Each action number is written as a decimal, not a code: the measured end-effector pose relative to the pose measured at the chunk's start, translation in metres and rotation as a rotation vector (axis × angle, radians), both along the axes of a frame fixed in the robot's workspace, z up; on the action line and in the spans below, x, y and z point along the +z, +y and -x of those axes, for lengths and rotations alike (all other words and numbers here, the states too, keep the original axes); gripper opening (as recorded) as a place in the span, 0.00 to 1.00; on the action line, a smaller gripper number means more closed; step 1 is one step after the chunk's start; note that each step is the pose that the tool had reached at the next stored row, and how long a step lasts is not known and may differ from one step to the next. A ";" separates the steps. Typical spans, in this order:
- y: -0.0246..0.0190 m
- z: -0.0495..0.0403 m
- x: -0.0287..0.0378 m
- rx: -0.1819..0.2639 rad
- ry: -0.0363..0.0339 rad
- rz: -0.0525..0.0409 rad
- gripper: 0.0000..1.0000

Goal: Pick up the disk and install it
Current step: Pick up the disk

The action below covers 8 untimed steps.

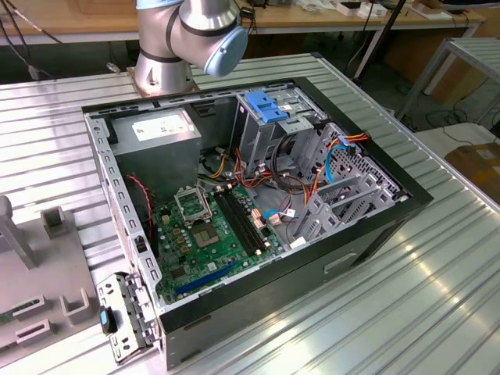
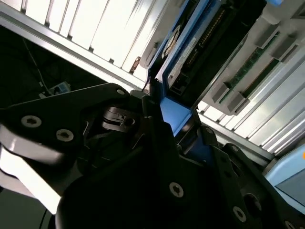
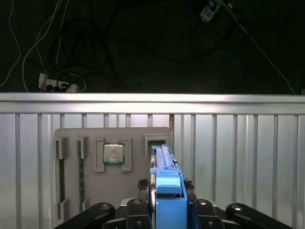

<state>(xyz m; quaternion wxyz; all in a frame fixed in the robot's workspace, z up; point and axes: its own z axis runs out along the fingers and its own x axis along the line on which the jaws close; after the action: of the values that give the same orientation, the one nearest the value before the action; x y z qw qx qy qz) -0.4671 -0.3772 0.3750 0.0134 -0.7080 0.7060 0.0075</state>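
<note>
The disk (image 3: 168, 183) stands on edge, seen end-on with its blue rail facing the camera in the first wrist view. My gripper (image 3: 169, 208) has a black finger (image 3: 136, 210) pressed against each side of it, shut on it. In the second wrist view the disk (image 2: 200, 45) shows its dark underside and connector, with the blue rail caught in my gripper (image 2: 172, 119). It sits over the slot end of a grey parts tray (image 3: 66, 133). Whether it still rests in the tray I cannot tell.
The tray holds a processor (image 3: 114, 153) and memory sticks (image 3: 61, 174) on a ribbed metal table (image 3: 248, 157). The open computer case (image 1: 406, 205) lies in the exterior view, with a blue-latched drive cage (image 1: 269, 105), power supply (image 1: 160, 133) and motherboard (image 1: 211, 234). The arm's base (image 1: 191, 31) stands behind it.
</note>
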 end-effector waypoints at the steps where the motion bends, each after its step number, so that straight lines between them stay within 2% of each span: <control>1: 0.0000 0.0000 0.0088 0.000 -0.0001 0.0000 0.37; 3: 0.0000 0.0000 0.0201 0.000 -0.0001 0.0003 0.37; 4: 0.0000 0.0000 0.0301 0.000 -0.0001 0.0007 0.37; 5: 0.0000 0.0000 0.0428 0.000 -0.0001 0.0014 0.37; 8: 0.0000 0.0000 0.0597 0.000 -0.0001 0.0021 0.37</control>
<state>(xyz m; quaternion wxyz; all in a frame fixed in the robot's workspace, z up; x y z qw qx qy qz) -0.4671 -0.3772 0.4347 0.0127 -0.7080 0.7060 0.0068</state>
